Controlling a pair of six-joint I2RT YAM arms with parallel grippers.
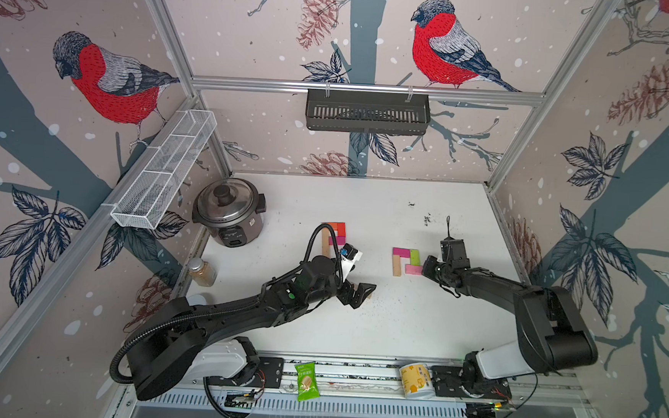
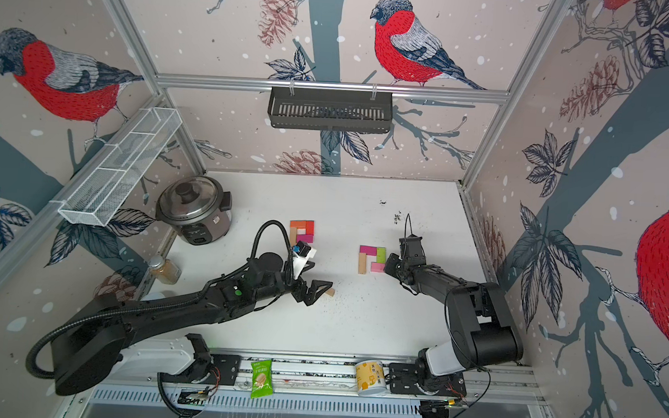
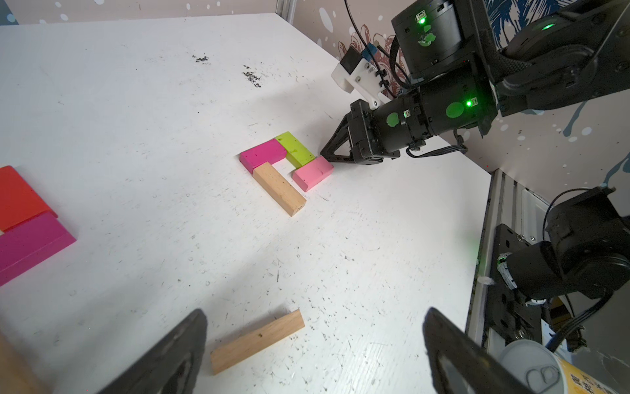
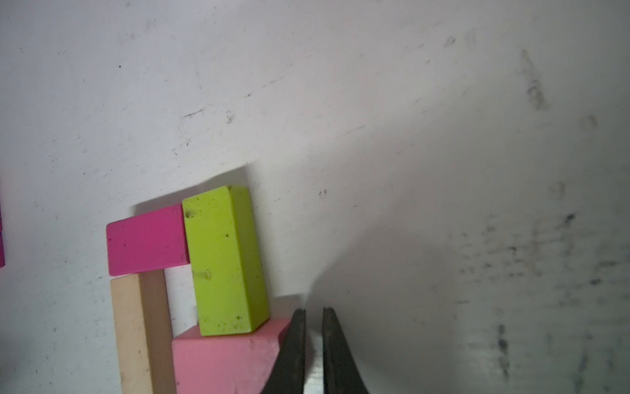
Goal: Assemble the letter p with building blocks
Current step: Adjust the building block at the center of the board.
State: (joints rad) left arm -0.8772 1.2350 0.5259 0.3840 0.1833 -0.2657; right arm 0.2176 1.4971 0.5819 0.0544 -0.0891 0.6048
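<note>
Wooden and rigid, these building blocks look light to us, and their smooth faces should slide easily over the white table (image 3: 136,102), so a careless nudge could carry a neighbour along.

The letter p (image 3: 284,167) lies flat near the right arm. It has a tan stem (image 3: 279,187), a magenta brick (image 3: 262,154) across the top, a lime-green brick (image 3: 295,149) down the far side and a pink brick (image 3: 313,172) closing the loop. The pink one sits slightly askew, with a small gap between it and the stem.

The right gripper (image 4: 313,312) has its jaws drawn almost together with nothing between them. One tip appears to rest against the pink brick's outer end, so we judge this to be a push to square the loop, not a grasp.

The left gripper (image 3: 315,314) stands wide open and empty, high above a loose tan block (image 3: 257,341) that lies on its own, well apart from the letter. We would take that block across its narrow width, at mid-length on the two long sides, where a modest squeeze should be enough and it cannot pivot.

Another cluster of orange, red and magenta bricks (image 2: 308,229) lies near the rice cooker (image 2: 195,209).
</note>
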